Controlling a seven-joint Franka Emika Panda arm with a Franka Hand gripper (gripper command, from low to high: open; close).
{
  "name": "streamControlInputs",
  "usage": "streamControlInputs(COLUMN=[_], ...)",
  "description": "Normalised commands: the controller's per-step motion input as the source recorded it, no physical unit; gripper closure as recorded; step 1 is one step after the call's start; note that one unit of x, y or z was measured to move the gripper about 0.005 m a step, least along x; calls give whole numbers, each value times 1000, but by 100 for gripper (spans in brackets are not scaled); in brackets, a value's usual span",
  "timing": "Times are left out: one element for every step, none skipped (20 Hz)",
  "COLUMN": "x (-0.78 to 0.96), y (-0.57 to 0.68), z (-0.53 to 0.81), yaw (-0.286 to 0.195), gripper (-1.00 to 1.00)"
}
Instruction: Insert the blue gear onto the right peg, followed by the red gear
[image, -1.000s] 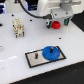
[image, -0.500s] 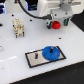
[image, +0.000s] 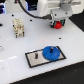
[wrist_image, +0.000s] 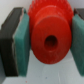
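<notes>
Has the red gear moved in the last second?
Yes, slightly. The red gear, held in the jaws, stands on the table beyond the blue gear on the plate; it shifted slightly to the right as the jaws closed on it.

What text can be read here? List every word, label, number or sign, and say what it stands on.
No readable text in either view.
Small round bright-red plastic gear held in the tool: no marking.
Wide flat bright-blue plastic gear and grey black-bordered rectangular plate: no print visible.
Small beige block with dark markings at the exterior view's left: too blurred to tell whether they are lettering.
</notes>
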Motion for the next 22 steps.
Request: streamControlInputs(x=[173, 275, 220, 298, 412, 425, 458, 460, 508, 479, 418, 576, 610, 635, 659, 677, 674, 678, 688, 684, 705, 695], y=[-14, 19, 57, 11, 4, -22, -27, 9, -11, -146, -105, -215, -286, -292, -285, -279, -247, -247, -247, -179, -218, -208], z=[549, 661, 622, 683, 665, 669, 660, 614, 622, 574, 577, 589, 568, 570, 566, 574, 575, 572, 562, 570, 554, 533], yaw=[0, 0, 0, 0, 0, 0, 0, 0, 0, 0, 0, 0, 0, 0, 0, 0, 0, 0, 0, 0, 0, 0], gripper=[100, 100, 100, 100, 100, 100, 100, 100, 100, 100, 100, 100, 100, 100, 100, 100, 100, 100, 100, 100, 100, 100])
